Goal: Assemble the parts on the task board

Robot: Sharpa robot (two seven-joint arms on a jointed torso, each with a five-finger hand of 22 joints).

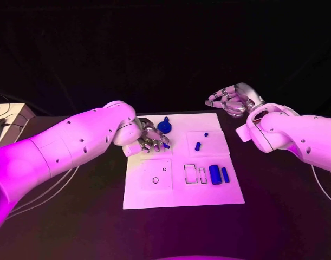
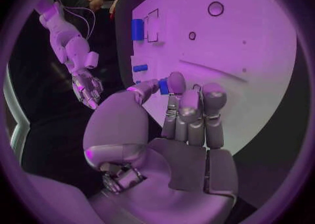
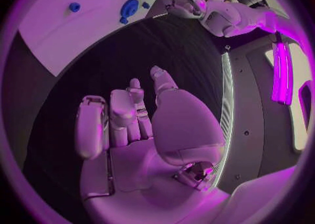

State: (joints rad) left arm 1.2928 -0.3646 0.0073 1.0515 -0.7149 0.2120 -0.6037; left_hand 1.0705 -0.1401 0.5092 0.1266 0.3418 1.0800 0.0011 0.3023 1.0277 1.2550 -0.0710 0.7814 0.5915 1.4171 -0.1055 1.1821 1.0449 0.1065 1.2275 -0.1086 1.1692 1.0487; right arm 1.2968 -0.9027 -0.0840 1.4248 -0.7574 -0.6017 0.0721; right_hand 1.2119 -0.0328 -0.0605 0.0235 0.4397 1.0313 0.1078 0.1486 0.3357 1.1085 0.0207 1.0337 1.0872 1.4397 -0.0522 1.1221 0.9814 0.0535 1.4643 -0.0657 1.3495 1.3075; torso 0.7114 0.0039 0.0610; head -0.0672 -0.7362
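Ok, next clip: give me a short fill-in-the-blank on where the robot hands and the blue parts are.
1. The left robot hand pinches a small ____ part.
2. The right robot hand hovers over the bare ____ table, holding nothing.
3. The round part lies on the ____ board.

Missing: blue; black; white

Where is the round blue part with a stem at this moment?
In the head view the round blue part with a stem lies near the white task board's far edge, left of its middle, just beyond the left hand's fingertips.
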